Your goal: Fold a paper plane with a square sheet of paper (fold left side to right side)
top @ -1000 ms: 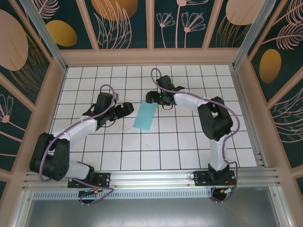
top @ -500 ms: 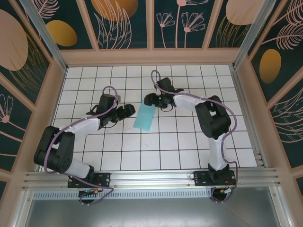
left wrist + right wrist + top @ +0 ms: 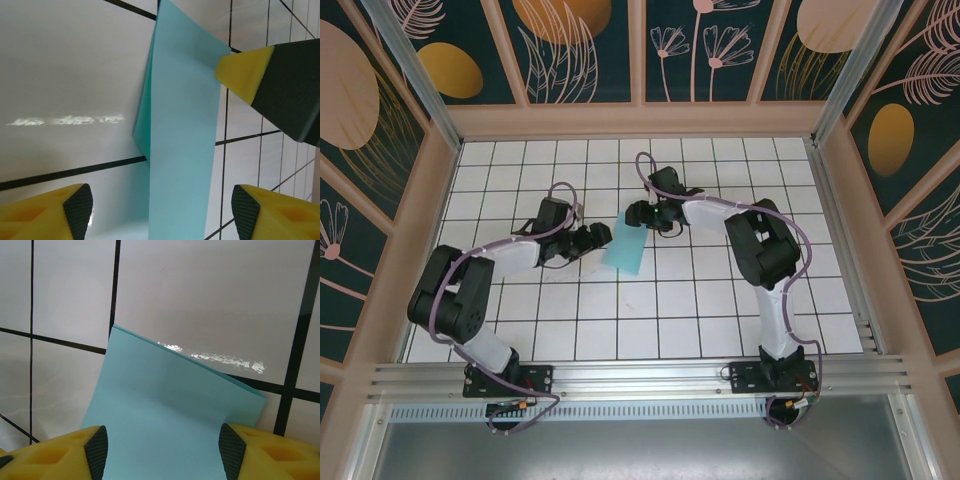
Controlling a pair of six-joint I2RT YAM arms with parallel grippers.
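The square sheet of paper [image 3: 623, 250] is light turquoise and folded into a narrow strip lying on the tiled table. In the left wrist view the sheet of paper [image 3: 182, 150] runs away between my fingers, its lower layer peeking out at the left. My left gripper [image 3: 596, 238] is at its left edge, open, with gaps on both sides [image 3: 160, 212]. My right gripper [image 3: 638, 213] is at the strip's far end, open. Its yellow fingers [image 3: 95, 455] straddle the sheet of paper [image 3: 165, 420], whose edges reach both pads. A right finger [image 3: 270, 75] shows in the left wrist view.
The white table with black grid lines [image 3: 650, 310] is boxed in by wooden walls [image 3: 630, 120] on three sides. Both arms reach in over the middle of the table, with bare tiles around them.
My left gripper has moved right up to the paper's left edge. The right gripper edged slightly left at the far end. Both jaws have narrowed a little.
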